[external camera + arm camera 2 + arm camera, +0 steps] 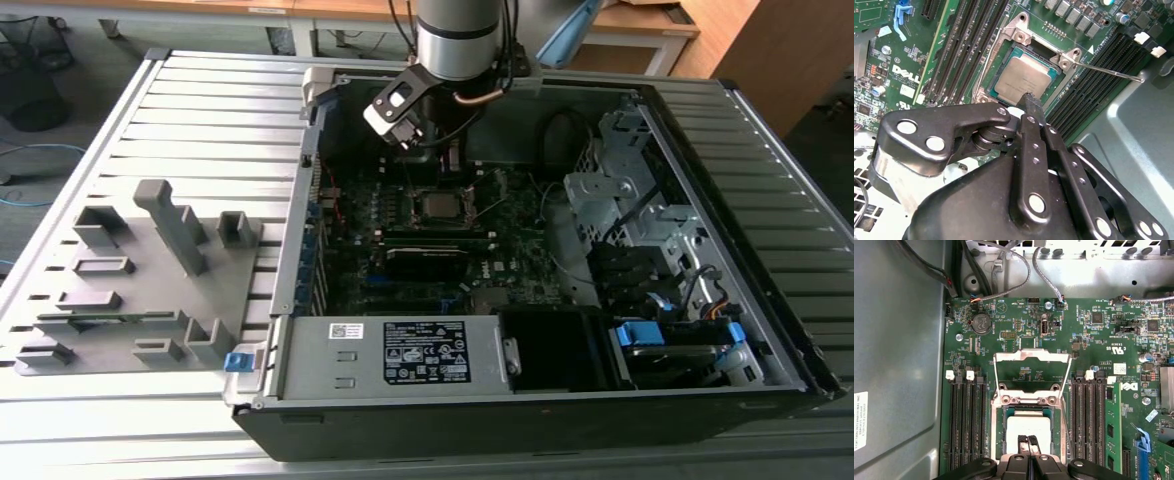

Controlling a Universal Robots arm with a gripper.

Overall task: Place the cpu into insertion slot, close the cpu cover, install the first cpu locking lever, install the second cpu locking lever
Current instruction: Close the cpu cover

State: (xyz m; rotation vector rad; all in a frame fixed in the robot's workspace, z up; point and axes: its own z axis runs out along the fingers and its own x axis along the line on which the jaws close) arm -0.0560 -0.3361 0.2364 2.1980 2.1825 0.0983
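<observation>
Right now the fingers (1024, 441) are pressed together with nothing pinched between them. Their tips hang right over one edge of the cpu (1029, 425), and I cannot tell whether they touch it. The cpu lies flat in the insertion slot (1002, 426) on the green motherboard (1019, 330), and its metal top is fully exposed. The cpu cover (1031, 356) stands flipped up on its hinge, well clear of the chip, so the socket is not yet closed.

The main risk, as I judge it, is the tips bearing down on that one edge. An off-centre push could tip or slide the chip in its seat and harm the contacts beneath. A sideways move could also snag the thin locking lever (1106, 71), which juts out from a corner of the socket in the second wrist view.

By count there is one cpu, one insertion slot, one cover and one lever rod that I can make out clearly. There are also two banks of long black memory slots (968, 425), one on each side of the socket.
</observation>
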